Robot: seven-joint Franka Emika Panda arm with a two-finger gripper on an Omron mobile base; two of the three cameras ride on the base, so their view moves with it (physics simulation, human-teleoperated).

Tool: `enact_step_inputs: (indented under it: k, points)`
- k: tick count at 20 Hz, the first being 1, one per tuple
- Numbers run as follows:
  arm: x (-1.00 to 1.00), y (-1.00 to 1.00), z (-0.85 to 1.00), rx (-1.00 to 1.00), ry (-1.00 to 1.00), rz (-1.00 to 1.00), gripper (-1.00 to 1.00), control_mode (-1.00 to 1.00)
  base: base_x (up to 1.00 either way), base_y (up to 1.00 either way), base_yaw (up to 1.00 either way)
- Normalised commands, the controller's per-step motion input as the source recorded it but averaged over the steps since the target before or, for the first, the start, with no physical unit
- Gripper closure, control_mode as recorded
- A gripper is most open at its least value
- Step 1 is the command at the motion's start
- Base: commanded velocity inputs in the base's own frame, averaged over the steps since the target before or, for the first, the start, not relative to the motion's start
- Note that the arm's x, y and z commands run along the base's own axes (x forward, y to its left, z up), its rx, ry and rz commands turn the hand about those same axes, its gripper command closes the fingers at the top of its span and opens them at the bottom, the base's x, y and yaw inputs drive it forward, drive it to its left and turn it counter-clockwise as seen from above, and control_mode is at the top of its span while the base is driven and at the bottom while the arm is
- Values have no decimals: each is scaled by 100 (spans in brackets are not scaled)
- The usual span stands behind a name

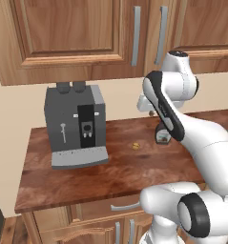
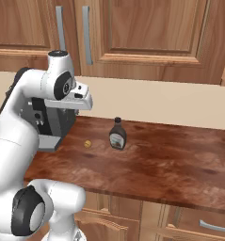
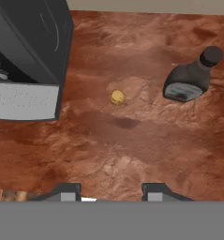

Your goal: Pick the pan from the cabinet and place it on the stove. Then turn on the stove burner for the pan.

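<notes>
The white arm's two-finger gripper [image 3: 111, 193] is hovering over the reddish-brown wooden counter [image 1: 134, 167], jaws standing apart and holding nothing. The pan is presumably sitting behind the closed raised-panel doors of the reddish-brown wall cabinet [image 1: 72, 33]. Doing this step well probably means lifting toward a grey bar handle [image 1: 136, 35] and gripping it squarely. The hand view is showing the small yellow lump [image 3: 117, 97] between grey coffee machine [image 3: 29, 42] and dark bottle [image 3: 190, 77] plainly
</notes>
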Motion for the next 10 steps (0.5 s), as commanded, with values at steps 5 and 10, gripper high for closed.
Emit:
enact_step_inputs:
  k: [5, 10]
  points:
    - [-29, -2, 0, 0, -8, -2, -100, -100, 0, 0, 0]
    - [-37, -5, 20, 0, -21, -11, -100, -100, 0, 0, 0]
